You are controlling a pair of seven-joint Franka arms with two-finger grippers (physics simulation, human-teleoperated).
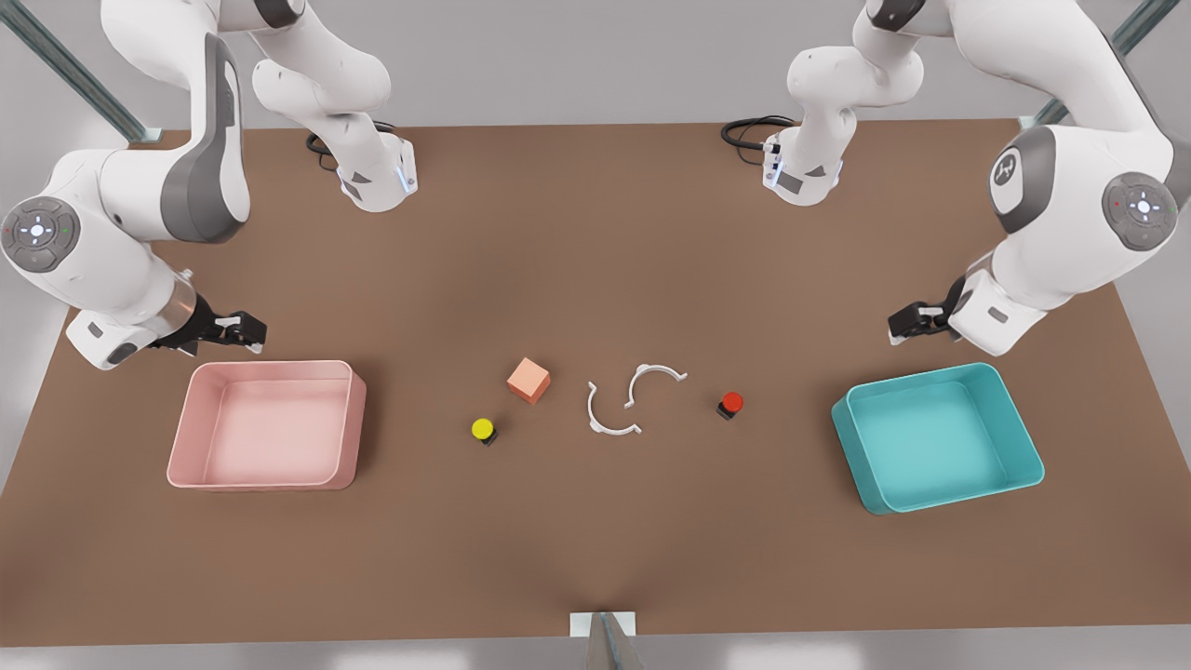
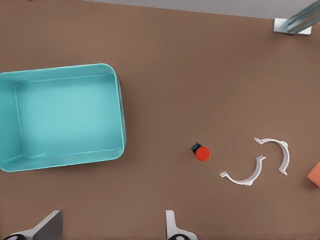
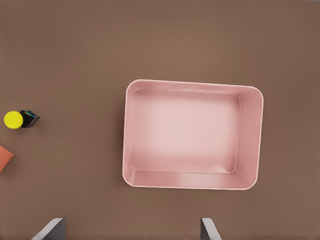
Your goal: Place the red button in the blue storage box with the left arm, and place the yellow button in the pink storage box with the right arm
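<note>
The red button [image 1: 731, 403] [image 2: 202, 153] stands on the brown table, right of centre in the front view. Further to the front view's right lies the empty blue storage box [image 1: 935, 437] [image 2: 65, 115]. My left gripper [image 1: 907, 321] [image 2: 110, 225] hovers open just behind that box, holding nothing. The yellow button [image 1: 483, 429] [image 3: 14, 119] sits left of centre. At the front view's left is the empty pink storage box [image 1: 270, 423] [image 3: 190, 130]. Above its back left corner hangs my right gripper [image 1: 244, 328] [image 3: 130, 229], open, with nothing between its fingers.
An orange cube [image 1: 528, 380] [image 2: 315, 174] [image 3: 4, 157] rests just behind the yellow button. Two white curved clips [image 1: 609, 419] [image 2: 245, 177] lie between the buttons. A metal bracket [image 1: 603, 625] sits at the table's near edge.
</note>
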